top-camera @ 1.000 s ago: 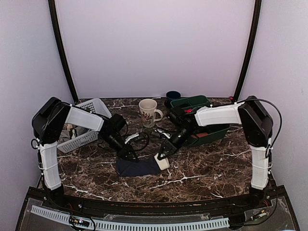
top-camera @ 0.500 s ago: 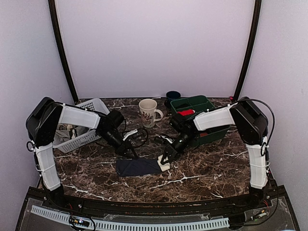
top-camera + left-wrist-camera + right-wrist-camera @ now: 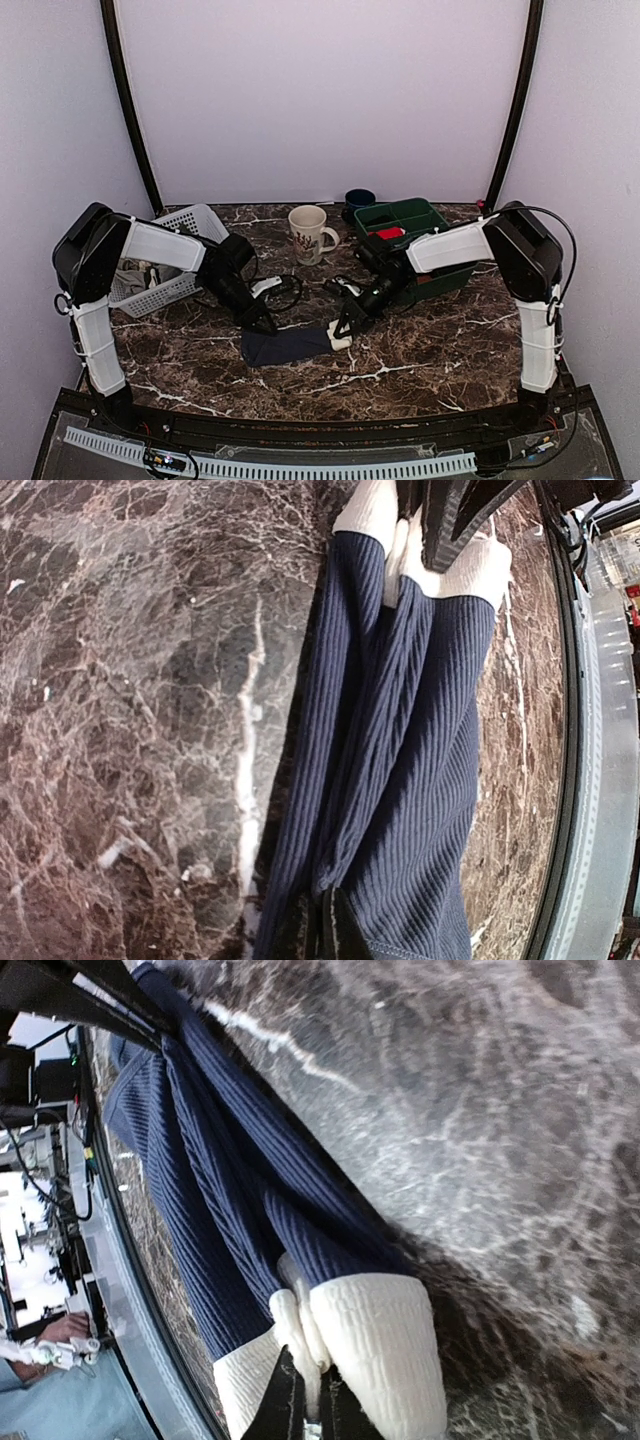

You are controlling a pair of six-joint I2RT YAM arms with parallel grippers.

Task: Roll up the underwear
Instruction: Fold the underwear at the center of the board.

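There is one piece of underwear (image 3: 285, 346) here, dark navy ribbed cloth with a cream-white waistband (image 3: 340, 336) at its right end. It is drawn out in a long strip, gathered into lengthwise folds, near the front middle of the marble table (image 3: 430, 350). Two grippers have hold of it, one at each end. The left gripper (image 3: 268, 325) has its fingers pressed together on the navy hem at the left end; in its own wrist view the cloth (image 3: 400, 760) runs away from the closed fingertips (image 3: 335, 930) toward the other arm. The right gripper (image 3: 343, 330) is pinched tight on the waistband, and its wrist view shows the white band (image 3: 370, 1350) bunched in folds on both sides of the fingers. Whether the ends are raised clear of the marble I cannot tell. Behind the garment a black cable (image 3: 285, 292) loops at each gripper. Farther back stands one cream mug (image 3: 308, 232) with a flower print, its handle to the right. To the left sits one white slotted basket (image 3: 165, 262), tilted. To the right is one green bin (image 3: 425, 215) with one red bundle (image 3: 390, 233) in it, and one small dark cup (image 3: 359, 200) just behind.
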